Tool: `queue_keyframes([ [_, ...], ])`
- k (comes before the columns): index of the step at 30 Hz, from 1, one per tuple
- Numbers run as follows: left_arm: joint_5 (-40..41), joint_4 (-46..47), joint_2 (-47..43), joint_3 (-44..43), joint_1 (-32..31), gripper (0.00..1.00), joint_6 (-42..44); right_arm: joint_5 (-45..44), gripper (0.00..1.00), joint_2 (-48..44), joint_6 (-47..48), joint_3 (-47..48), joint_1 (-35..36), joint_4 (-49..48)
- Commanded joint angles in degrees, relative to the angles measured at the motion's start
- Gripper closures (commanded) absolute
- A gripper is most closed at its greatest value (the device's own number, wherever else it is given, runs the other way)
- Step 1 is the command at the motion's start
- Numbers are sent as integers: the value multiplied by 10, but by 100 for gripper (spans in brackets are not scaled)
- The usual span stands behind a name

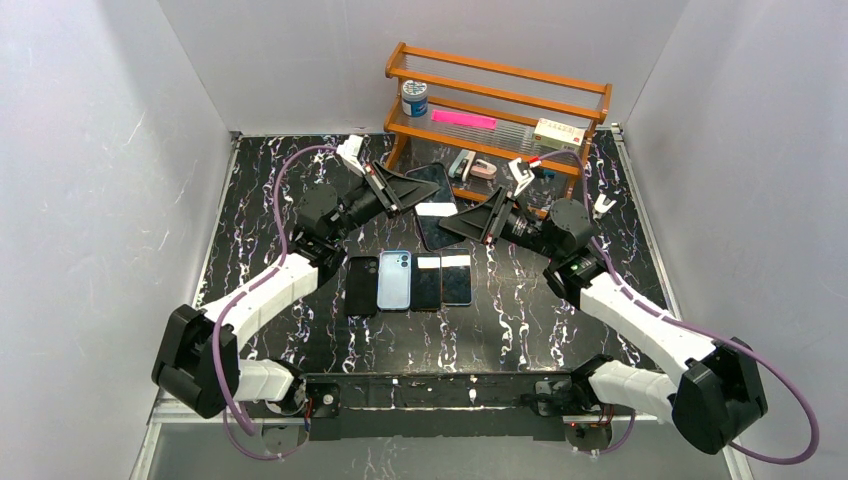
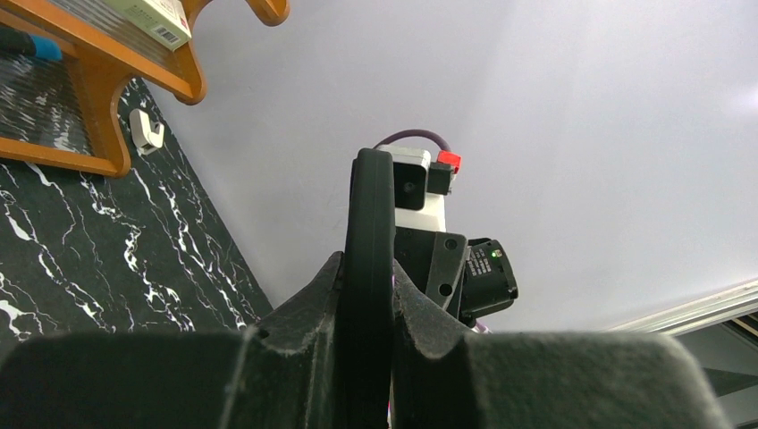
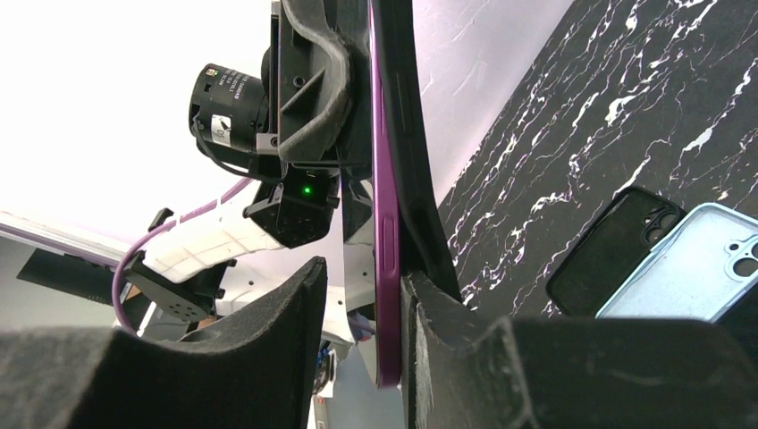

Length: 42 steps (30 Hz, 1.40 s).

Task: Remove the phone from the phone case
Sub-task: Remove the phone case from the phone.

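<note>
left fingers (image 2: 315, 299) clamped tight on the black phone case (image 2: 370, 206), edge-on between them. right fingers (image 3: 295, 304) partly open, straddling the purple phone (image 3: 386, 241): one touches the case side, the other stands off with a gap. phone and case hang between both arms, above the worktop (image 1: 520, 320), near the wooden shelf (image 1: 500, 70).

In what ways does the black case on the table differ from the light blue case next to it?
The black case blends into the dark table; the light blue case stands out. The black case ends the row on the left; the light blue case lies second, its far end reaching slightly farther back. Both lie flat, camera cutout up.
</note>
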<state>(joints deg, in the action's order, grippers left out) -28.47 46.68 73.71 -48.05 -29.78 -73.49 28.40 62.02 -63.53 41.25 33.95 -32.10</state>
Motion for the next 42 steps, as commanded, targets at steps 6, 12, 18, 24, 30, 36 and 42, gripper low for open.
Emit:
queue_keyframes([
  [6, -83, 43, -13, -6, -69, 100, 11, -5, 77, 35, 1, 44, -22, -74],
  [12, -41, 3, -25, -6, -63, 82, 58, 10, 99, 20, -5, 43, -38, -68],
  [18, 8, -25, -57, 2, -52, 44, 95, 21, 99, 4, -8, 54, -57, -54],
  [24, 61, -102, -119, 21, -50, 24, 156, 28, 99, 0, -14, 71, -75, -49],
  [30, 85, -186, -157, 45, -49, 23, 187, 31, 99, 6, -28, 87, -79, -65],
  [36, 92, -214, -165, 57, -50, 24, 200, 34, 99, 6, -30, 99, -79, -67],
  [42, 71, -215, -139, 45, -51, 24, 199, 35, 99, 3, -38, 95, -79, -73],
])
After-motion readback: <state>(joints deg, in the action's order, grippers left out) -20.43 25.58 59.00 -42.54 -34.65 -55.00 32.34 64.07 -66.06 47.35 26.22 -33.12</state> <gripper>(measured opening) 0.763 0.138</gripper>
